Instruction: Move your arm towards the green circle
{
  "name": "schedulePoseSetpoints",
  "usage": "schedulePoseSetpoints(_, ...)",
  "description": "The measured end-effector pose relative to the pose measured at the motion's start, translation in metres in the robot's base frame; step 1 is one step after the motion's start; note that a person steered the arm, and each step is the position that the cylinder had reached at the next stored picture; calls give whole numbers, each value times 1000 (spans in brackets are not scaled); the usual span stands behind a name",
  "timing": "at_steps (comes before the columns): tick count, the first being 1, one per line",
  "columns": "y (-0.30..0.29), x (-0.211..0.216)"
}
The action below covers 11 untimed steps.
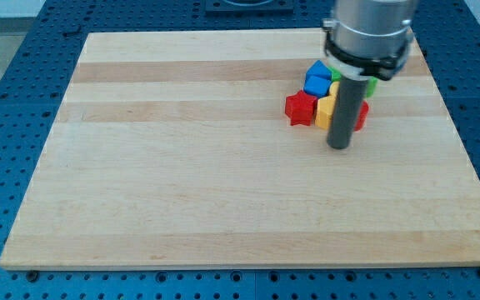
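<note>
My tip (339, 146) rests on the wooden board (223, 192) just below a tight cluster of blocks at the view's upper right. The cluster holds a red star-like block (300, 107) on its left, a blue block (317, 80) above it, a yellow block (326, 108) right beside the rod, and a red block (361, 116) at the rod's right. A green block, likely the green circle (370, 84), shows as a sliver at the cluster's upper right, mostly hidden behind the rod and the arm's body. Another green sliver (336, 75) sits next to the blue block.
The arm's grey cylindrical body (367, 33) hangs over the cluster's top right and hides part of it. The board's right edge (465, 158) is near the cluster. A blue perforated surface (7, 150) surrounds the board.
</note>
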<state>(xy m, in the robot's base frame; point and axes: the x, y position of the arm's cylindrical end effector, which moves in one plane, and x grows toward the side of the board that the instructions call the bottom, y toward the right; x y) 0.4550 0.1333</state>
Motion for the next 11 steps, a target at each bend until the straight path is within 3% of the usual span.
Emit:
schedulePoseSetpoints(2,74,-25)
schedulePoseSetpoints(4,123,-90)
schedulePoseSetpoints(7,109,-133)
schedulePoseSetpoints(11,83,-130)
